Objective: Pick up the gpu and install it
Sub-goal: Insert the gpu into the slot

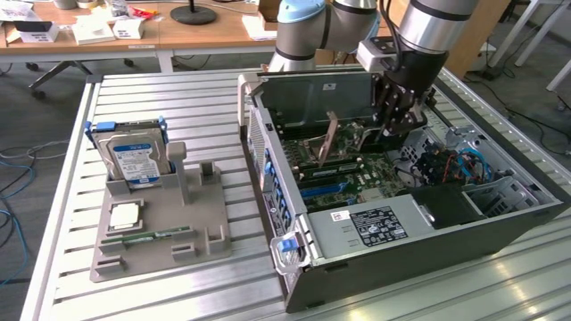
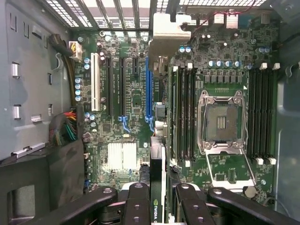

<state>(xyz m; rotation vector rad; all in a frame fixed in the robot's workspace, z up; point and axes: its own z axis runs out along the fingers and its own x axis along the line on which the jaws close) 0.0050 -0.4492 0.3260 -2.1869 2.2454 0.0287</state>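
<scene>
The arm (image 1: 442,27) stands over the open computer case (image 1: 419,257), its silver forearm leaning slightly and the wrist pointing straight down into the case. The gripper (image 1: 399,124) hangs just inside the case's upper rim, its two dark fingers (image 2: 137,199) clamped on the gpu (image 2: 157,176), held edge-on between them

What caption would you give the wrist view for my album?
Jaws shut on the gpu, edge-on over the motherboard beside its blue slot.
</scene>
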